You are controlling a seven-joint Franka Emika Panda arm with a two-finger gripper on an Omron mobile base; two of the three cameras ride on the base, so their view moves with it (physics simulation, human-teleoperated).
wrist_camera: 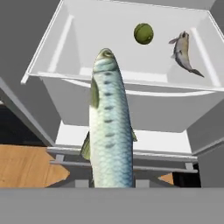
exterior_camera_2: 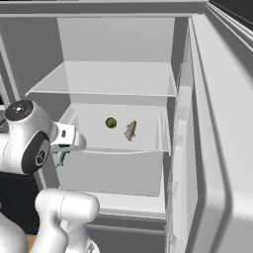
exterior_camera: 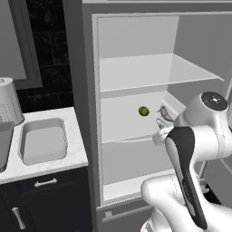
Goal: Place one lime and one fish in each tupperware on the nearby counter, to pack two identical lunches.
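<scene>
A big blue-grey fish runs up the middle of the hand view, tail end at the bottom edge — so the pincer looks closed on it, though its tips are hidden behind the fish. Upper right of that view, a lime and a second, smaller fish lie near each other on the fridge shelf. One tupperware sits on the table at middle left of the left base view — nothing in it.
</scene>
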